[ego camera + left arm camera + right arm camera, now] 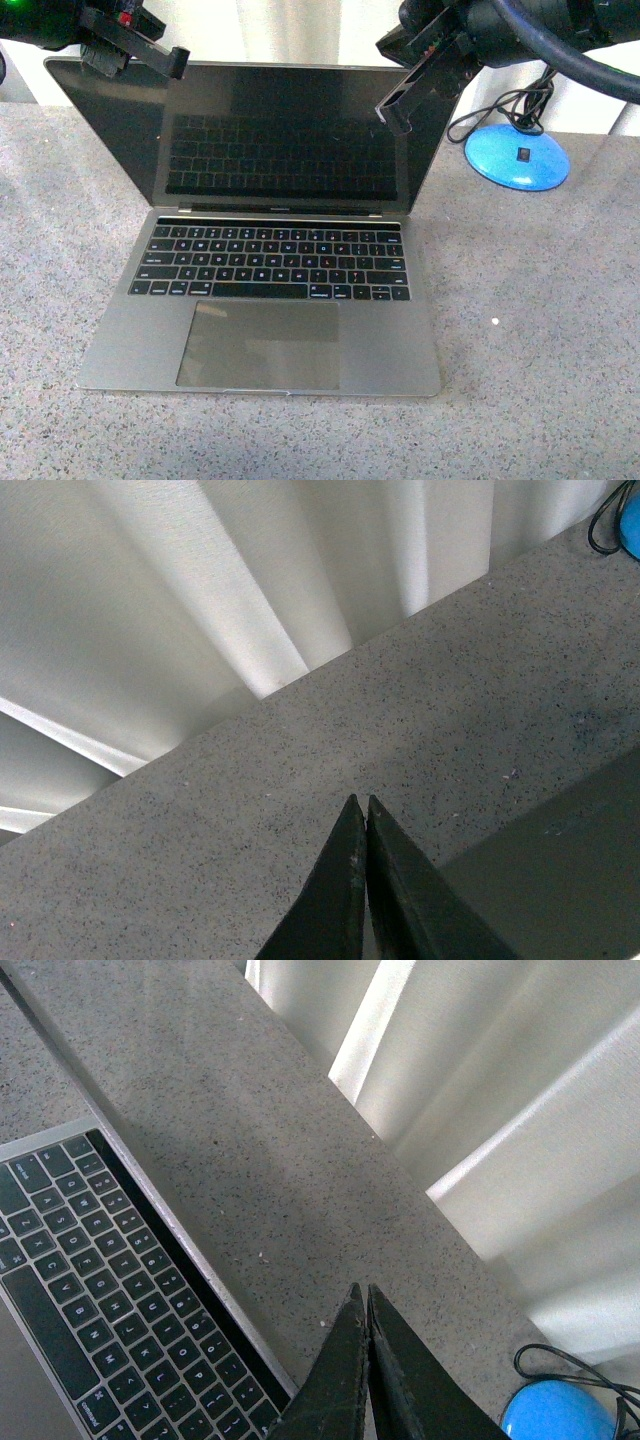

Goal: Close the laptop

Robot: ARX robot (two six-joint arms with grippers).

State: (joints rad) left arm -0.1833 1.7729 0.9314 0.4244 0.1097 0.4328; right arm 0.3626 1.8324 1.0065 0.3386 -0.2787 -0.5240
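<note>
**Operator:** Where is the laptop [270, 290]?

**Technician:** It stands open on the grey speckled counter [540, 330], at the centre of the front view. The keyboard and trackpad face up. The screen is raised, leans back and is dark.

**Operator:** How does it lie relative to each hand?

**Technician:** The left hand [178, 62] is at 11 o'clock from the keyboard, with its tip at the screen's top edge near the left corner. The right hand [395, 110] is at 1 o'clock, with its tip over the screen's upper right corner. Contact with the screen cannot be confirmed for either hand.

**Operator:** What is the hand status?

**Technician:** Both are clenched and grip nothing. In the left wrist view the two black fingers [340, 890] meet at their tips, with bare counter beyond them and the laptop's grey lid close beside. In the right wrist view the fingers [340, 1370] are likewise pressed together over the counter, and the keyboard is just beside them.

**Operator:** Are there other items?

**Technician:** A blue round base [517, 155] rests on the counter at 2 o'clock from the laptop, apart from it. A white curtain [200, 600] hangs behind the counter.
</note>
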